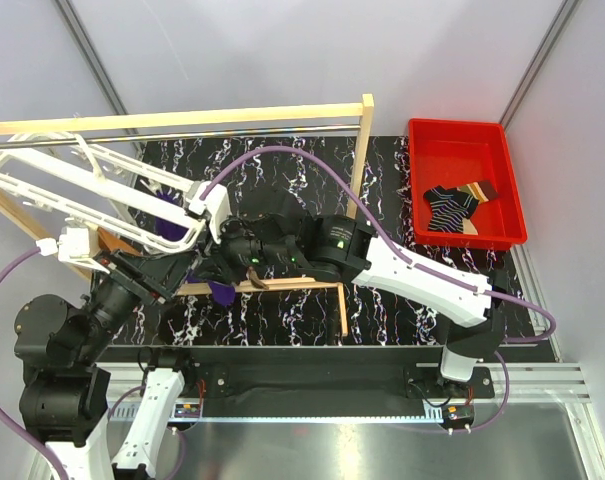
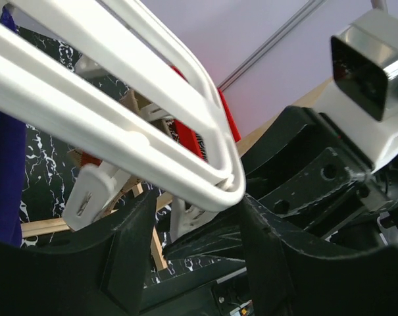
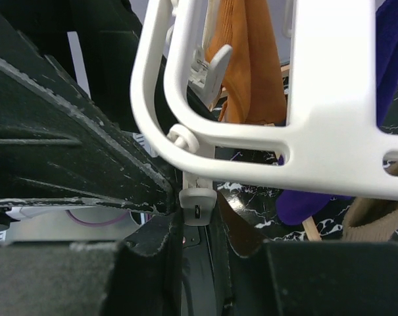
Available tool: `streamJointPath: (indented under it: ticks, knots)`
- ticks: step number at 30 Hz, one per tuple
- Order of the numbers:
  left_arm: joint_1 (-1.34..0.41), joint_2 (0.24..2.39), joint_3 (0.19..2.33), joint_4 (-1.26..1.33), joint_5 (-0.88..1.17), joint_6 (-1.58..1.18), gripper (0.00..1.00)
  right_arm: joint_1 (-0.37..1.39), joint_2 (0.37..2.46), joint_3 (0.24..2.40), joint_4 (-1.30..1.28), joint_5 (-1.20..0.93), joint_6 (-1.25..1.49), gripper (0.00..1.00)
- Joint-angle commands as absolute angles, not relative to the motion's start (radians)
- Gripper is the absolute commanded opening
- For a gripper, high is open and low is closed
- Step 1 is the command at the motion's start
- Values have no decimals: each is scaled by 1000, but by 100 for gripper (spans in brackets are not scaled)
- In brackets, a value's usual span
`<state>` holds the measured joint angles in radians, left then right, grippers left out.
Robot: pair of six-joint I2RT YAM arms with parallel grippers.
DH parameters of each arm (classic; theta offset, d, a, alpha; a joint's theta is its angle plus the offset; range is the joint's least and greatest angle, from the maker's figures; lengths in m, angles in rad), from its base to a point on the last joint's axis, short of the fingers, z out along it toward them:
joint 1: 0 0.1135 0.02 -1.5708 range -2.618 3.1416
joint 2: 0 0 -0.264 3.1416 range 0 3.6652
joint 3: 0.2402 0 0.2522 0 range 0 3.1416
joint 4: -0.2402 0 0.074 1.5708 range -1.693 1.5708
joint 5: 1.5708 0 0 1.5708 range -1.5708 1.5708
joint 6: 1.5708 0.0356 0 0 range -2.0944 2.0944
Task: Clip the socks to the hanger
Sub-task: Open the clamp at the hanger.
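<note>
The hanger (image 2: pixel 87 115) is held up at the left, well above the tabletop (image 1: pixel 282 170), under the wooden frame (image 1: pixel 182 118). Both arms cover its near end in the top view. In the left wrist view, a rounded corner of the hanger lies between the fingers of the left tool (image 2: pixel 199 204), which stand apart on either side of it. The corner appears to touch the right-hand finger, but the tool is not clamping the rim. The right tool (image 3: pixel 199 224) is closed on the lower end of a white clip (image 3: pixel 199 197) that dangles from the hanger. The finger bodies hide the rest of the clip's base. An orange-brown sock (image 3: pixel 248 72) hangs behind the hanger rim, and its top is cut off by the frame edge. A purple sock (image 1: pixel 167 222) hangs within the hanger and is partly masked by the bars. A striped sock (image 1: pixel 447 207) lies in the red bin (image 1: pixel 457 160) at the right rear, well apart from the hanger, overlapping a brown item too small to identify.
</note>
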<state>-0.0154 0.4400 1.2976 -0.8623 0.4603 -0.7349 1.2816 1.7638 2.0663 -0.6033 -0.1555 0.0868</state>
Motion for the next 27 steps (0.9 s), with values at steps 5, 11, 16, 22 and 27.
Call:
streamJointPath:
  ticks: [5, 11, 16, 22, 27]
  knots:
    - [-2, 454, 1290, -784, 495, -762, 56, 1282, 1764, 2100, -592, -201, 86, 0]
    - [-2, 456, 1290, -821, 499, -741, 55, 1281, 1764, 2109, -569, -198, 87, 0]
    - [-2, 453, 1289, -838, 497, -729, 56, 1282, 1761, 2120, -561, -193, 97, 0]
    - [-2, 459, 1289, -827, 499, -736, 51, 1282, 1764, 2135, -554, -225, 107, 0]
    - [-2, 463, 1287, -827, 503, -735, 48, 1282, 1781, 2151, -552, -252, 110, 0]
